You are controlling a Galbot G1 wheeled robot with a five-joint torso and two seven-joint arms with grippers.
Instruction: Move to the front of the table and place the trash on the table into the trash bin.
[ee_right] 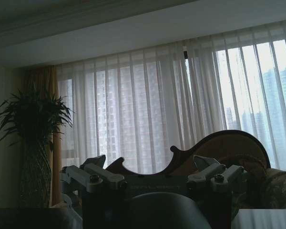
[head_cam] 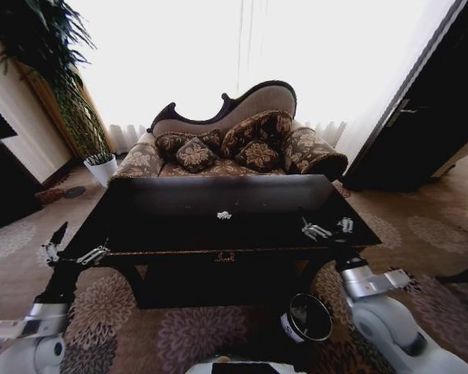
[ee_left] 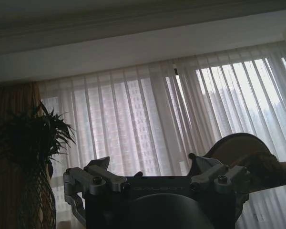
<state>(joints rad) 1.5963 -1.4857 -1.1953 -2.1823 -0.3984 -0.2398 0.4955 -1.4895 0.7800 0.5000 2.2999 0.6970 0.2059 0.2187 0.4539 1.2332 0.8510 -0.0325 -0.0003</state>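
The glossy black table (head_cam: 164, 227) with gold trim stands straight ahead in the head view. One small white paper wad of trash (head_cam: 224, 214) lies near its middle. The round black trash bin (head_cam: 307, 317) sits on the carpet at the near right, below the table's front edge. My left gripper (head_cam: 75, 245) is held up by the table's near left corner, open and holding nothing. My right gripper (head_cam: 330, 227) is raised at the near right corner, also open. In the wrist views, the left gripper (ee_left: 150, 164) and the right gripper (ee_right: 150, 162) both point at the curtains.
A patterned sofa (head_cam: 230, 144) with cushions stands right behind the table. A tall plant in a white pot (head_cam: 101, 167) is at the back left, and a dark door is on the right. Patterned carpet surrounds the table.
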